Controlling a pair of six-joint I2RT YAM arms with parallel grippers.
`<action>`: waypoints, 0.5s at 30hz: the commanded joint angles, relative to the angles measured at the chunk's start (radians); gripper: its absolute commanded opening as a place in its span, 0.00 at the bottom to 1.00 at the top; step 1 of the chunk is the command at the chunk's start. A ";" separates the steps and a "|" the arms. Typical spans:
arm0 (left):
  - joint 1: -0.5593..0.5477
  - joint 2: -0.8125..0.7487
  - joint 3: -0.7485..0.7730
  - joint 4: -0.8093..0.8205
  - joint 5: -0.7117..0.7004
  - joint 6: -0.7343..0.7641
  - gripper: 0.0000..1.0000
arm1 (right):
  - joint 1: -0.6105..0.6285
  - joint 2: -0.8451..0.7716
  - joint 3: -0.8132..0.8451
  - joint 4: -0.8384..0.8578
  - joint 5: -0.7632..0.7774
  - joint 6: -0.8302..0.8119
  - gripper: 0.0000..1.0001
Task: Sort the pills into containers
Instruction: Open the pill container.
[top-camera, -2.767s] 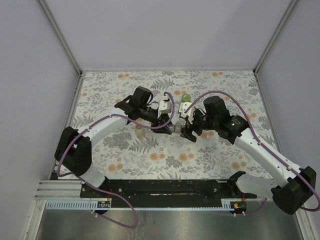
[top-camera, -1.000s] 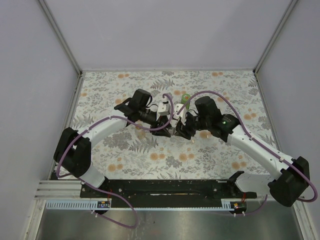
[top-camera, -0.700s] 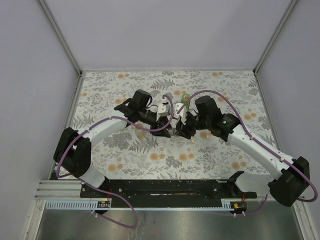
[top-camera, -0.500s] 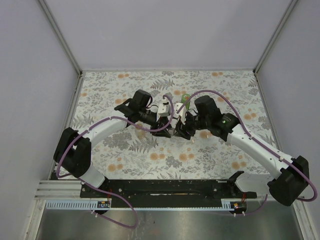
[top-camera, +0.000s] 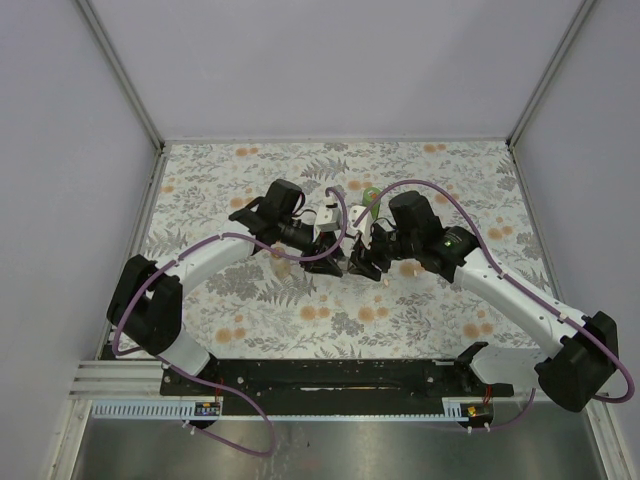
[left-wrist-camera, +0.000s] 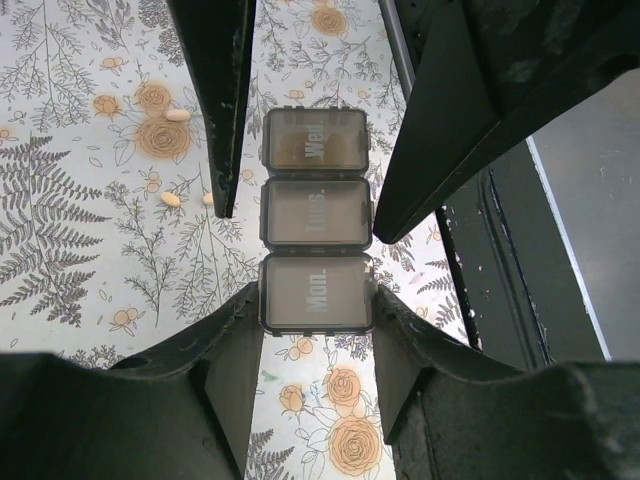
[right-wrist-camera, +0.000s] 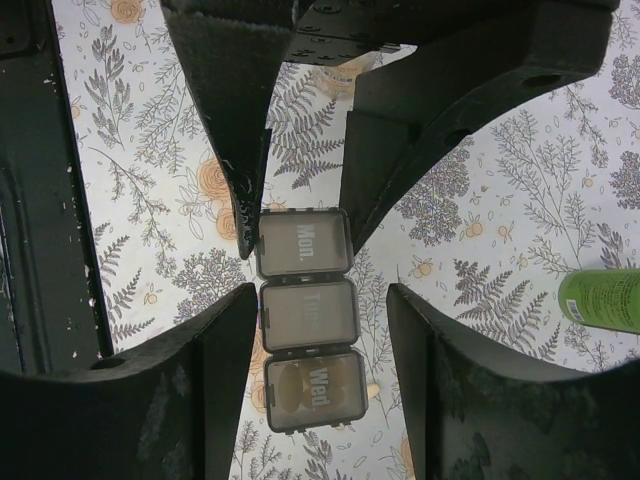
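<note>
Now 1 pillbox (left-wrist-camera: 316, 213), 3 compts (left-wrist-camera: 316, 150); L tool (left-wrist-camera: 316, 300) tight on it, R tool (right-wrist-camera: 322, 300) slack around it.

Pill box (left-wrist-camera: 316, 212) ends crowded by left pincer (left-wrist-camera: 316, 300) and right pincer (right-wrist-camera: 318, 300), open floral table (left-wrist-camera: 60, 230) alongside

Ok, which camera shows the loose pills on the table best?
Left wrist: three pale pills lie plainly on the cloth beside the pill box. Right wrist shows none clearly; from the top they are lost in the floral print.
</note>
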 joint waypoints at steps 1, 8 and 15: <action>0.008 -0.029 0.034 0.036 0.070 -0.010 0.00 | 0.007 -0.003 0.011 0.000 -0.007 -0.009 0.63; 0.016 -0.030 0.033 0.027 0.070 -0.001 0.00 | 0.005 -0.009 0.005 -0.001 0.012 -0.017 0.72; 0.022 -0.029 0.031 0.026 0.087 -0.005 0.00 | 0.005 0.000 0.011 -0.008 0.012 -0.015 0.65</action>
